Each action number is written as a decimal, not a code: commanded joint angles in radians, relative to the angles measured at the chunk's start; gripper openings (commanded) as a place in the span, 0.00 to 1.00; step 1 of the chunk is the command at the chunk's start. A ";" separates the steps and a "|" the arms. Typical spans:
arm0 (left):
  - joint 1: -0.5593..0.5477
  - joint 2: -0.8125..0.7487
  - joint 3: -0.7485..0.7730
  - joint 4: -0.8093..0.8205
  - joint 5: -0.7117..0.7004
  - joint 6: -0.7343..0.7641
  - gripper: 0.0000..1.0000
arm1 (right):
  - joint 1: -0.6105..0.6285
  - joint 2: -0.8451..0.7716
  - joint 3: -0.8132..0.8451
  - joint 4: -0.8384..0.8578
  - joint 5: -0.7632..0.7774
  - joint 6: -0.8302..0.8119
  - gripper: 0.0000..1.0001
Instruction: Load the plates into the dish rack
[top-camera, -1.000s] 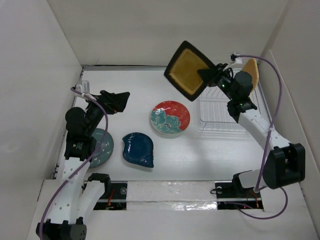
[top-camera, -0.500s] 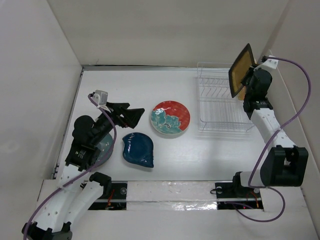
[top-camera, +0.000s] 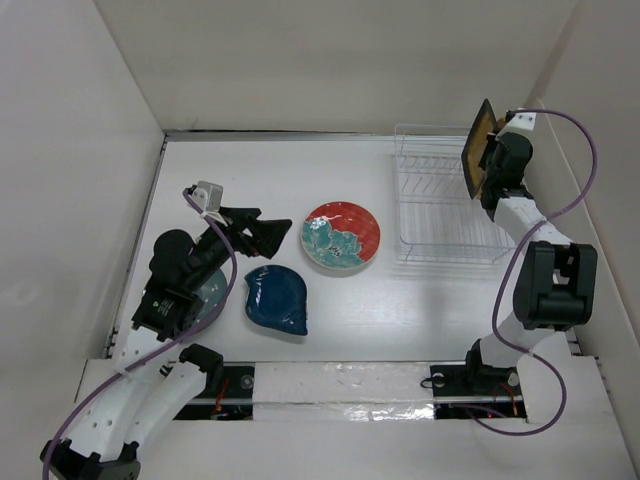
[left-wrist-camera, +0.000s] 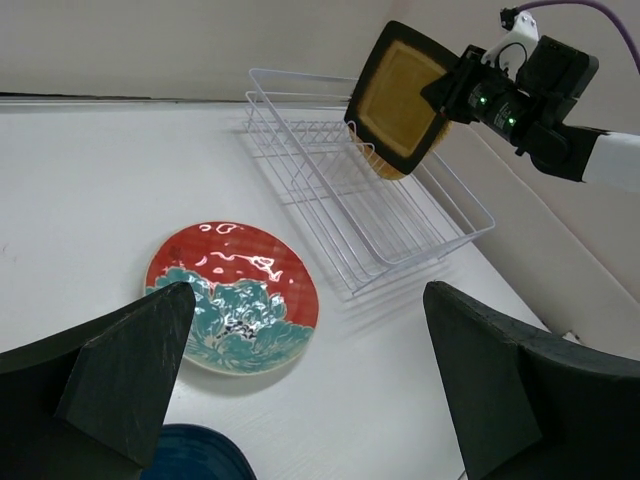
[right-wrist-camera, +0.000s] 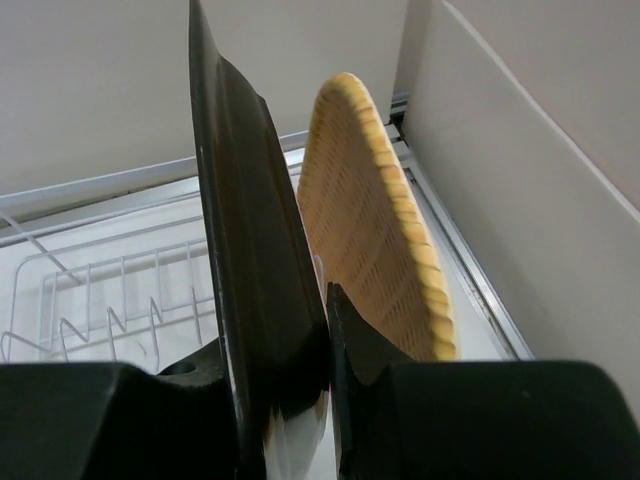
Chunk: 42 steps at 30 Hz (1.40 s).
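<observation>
My right gripper (top-camera: 488, 160) is shut on the square black-rimmed yellow plate (top-camera: 477, 143). It holds the plate upright on edge over the right end of the clear dish rack (top-camera: 440, 215). In the right wrist view the plate's dark rim (right-wrist-camera: 250, 250) sits between my fingers, close beside the round orange plate (right-wrist-camera: 385, 240), which stands in the rack. My left gripper (top-camera: 272, 232) is open and empty, just left of the red plate with teal flowers (top-camera: 341, 235). The dark blue leaf plate (top-camera: 277, 298) lies near it. The teal-grey plate (top-camera: 211, 296) is partly hidden under my left arm.
White walls close in the table on the left, back and right. The rack stands against the right wall (top-camera: 570, 110). The left wrist view shows the red plate (left-wrist-camera: 232, 298), the rack (left-wrist-camera: 370, 205) and the held square plate (left-wrist-camera: 405, 95).
My right arm swung the square plate from above the rack's back left over to its right end and turned it edge-on. My left gripper moved right, toward the red plate.
</observation>
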<state>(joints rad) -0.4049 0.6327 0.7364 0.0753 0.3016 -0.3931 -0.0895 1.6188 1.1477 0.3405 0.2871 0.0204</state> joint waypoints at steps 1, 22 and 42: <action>-0.005 0.012 0.011 0.032 -0.002 0.020 0.99 | 0.002 -0.013 0.096 0.278 -0.028 -0.063 0.00; -0.005 0.070 0.017 0.024 -0.036 0.033 0.99 | 0.002 0.115 0.012 0.466 -0.037 0.009 0.00; -0.005 0.088 0.014 0.020 -0.009 0.022 0.99 | 0.033 0.093 -0.180 0.562 0.043 0.032 0.38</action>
<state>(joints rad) -0.4049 0.7177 0.7364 0.0624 0.2806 -0.3756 -0.0662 1.7664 0.9691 0.7593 0.2745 0.0345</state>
